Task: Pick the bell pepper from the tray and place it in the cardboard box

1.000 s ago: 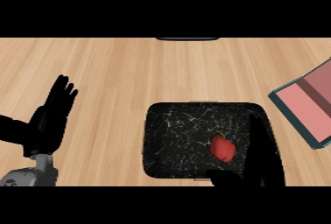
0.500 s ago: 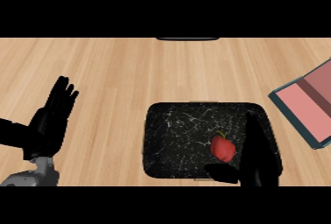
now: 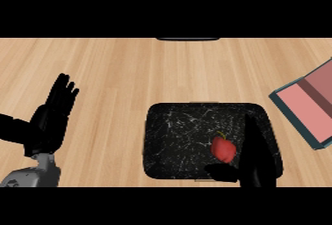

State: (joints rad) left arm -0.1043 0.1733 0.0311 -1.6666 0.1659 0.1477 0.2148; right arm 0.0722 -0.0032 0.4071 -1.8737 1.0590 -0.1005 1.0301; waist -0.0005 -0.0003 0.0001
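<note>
A small red bell pepper [image 3: 224, 150] with a thin stem lies in the right half of the black speckled tray [image 3: 182, 136]. My right hand [image 3: 254, 151] reaches up over the tray's right side, its fingers straight just right of the pepper and its thumb below it; the hand is open and holds nothing. At the right edge sits the box [image 3: 310, 105], teal-walled with a pink inside, partly cut off by the view. My left hand [image 3: 52, 116] rests open at the far left, fingers up.
A dark object [image 3: 188, 39] shows at the counter's far edge, top centre. Light wooden counter surrounds the tray on all sides, with a wide stretch between my left hand and the tray.
My right hand has barely moved over the tray's right side, staying next to the pepper. The pepper, the tray and my left hand have stayed where they were.
</note>
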